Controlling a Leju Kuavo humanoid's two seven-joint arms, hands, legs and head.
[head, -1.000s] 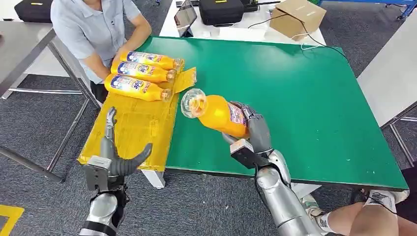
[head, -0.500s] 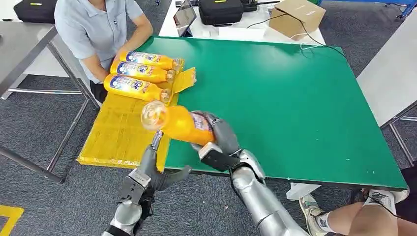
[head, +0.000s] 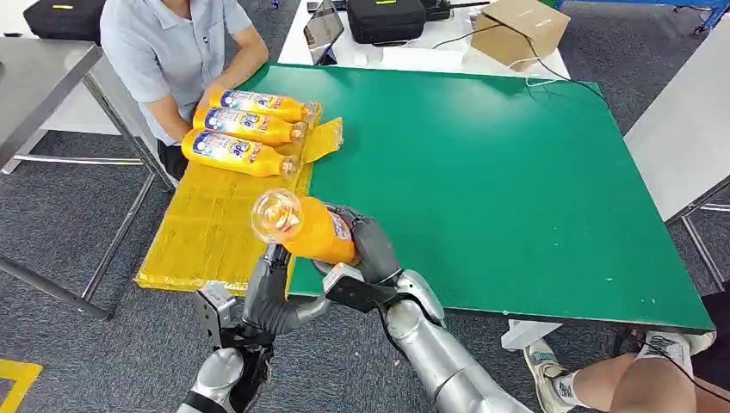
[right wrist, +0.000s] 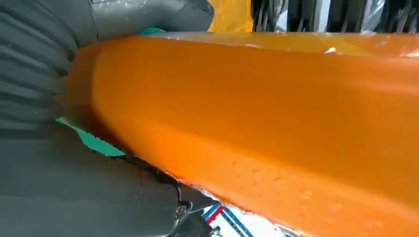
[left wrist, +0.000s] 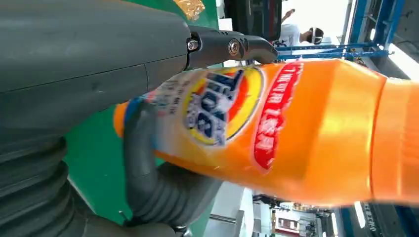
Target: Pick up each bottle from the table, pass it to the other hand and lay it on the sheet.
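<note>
Three bottles (head: pixel 250 127) on the sheet (head: pixel 215 228) beside a person (head: pixel 172 52).

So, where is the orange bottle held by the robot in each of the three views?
Head view: the orange bottle lies in the right hand, above the table's near edge, cap toward the camera.
Left wrist view: it crosses the picture.
Right wrist view: it spans most of the picture.
Shared landmark: the green table.
</note>
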